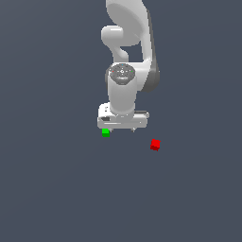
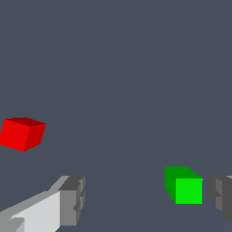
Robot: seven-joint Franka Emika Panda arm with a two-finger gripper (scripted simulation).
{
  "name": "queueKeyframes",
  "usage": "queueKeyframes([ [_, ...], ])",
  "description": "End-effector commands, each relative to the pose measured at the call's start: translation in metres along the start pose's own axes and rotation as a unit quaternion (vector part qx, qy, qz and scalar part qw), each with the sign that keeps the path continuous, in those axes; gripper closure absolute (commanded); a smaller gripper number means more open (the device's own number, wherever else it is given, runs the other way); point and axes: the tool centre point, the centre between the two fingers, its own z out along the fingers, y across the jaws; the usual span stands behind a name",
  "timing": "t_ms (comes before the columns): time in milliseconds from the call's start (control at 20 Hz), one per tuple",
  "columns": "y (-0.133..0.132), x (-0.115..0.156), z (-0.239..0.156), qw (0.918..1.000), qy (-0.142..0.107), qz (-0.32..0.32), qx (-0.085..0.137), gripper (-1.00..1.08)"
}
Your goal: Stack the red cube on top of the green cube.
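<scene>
**Spread claw high above floor, green cube below, red cube apart**

Nearest the wrist camera: two grey finger pads, one on each side of the frame, set wide apart with bare floor between. Gripper plainly spread, pinching nothing. In this view just inside one pad, close to it but with a thin gap showing: the green cube, sitting flat on the dark grey floor, so well below the open fingers, not between them. Farther off, outside the span of the fingers and well apart from the green one: the red cube, also flat on the floor, turned a little so that two side faces and the top show.

From the exterior view: white arm reaching down from the top of the frame, wrist pointing straight down, gripper well above the floor. Green cube peeking out under the hand's edge toward the exterior view's left. Red cube alone toward the exterior view's right, clear of the hand, untouched. Neither cube stacked on the other.
</scene>
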Motion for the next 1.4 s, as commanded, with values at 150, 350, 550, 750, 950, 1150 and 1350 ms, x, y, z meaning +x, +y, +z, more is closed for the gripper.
queueKeyframes([
  [150,-0.002,0.000,0.001,1.0000,0.000,0.002,0.000,-0.92],
  [350,-0.010,-0.001,0.004,1.0000,0.001,0.008,0.000,-0.92],
  [550,-0.024,-0.002,0.011,0.9998,0.003,0.021,0.000,-0.92],
  [750,-0.044,-0.003,0.020,0.9992,0.006,0.038,0.000,-0.92],
  [950,-0.071,-0.003,0.032,0.9981,0.010,0.061,0.000,-0.92],
  [1150,-0.102,-0.001,0.045,0.9961,0.014,0.087,0.000,-0.92],
  [1350,-0.129,0.002,0.057,0.9937,0.018,0.110,0.000,-0.92],
])
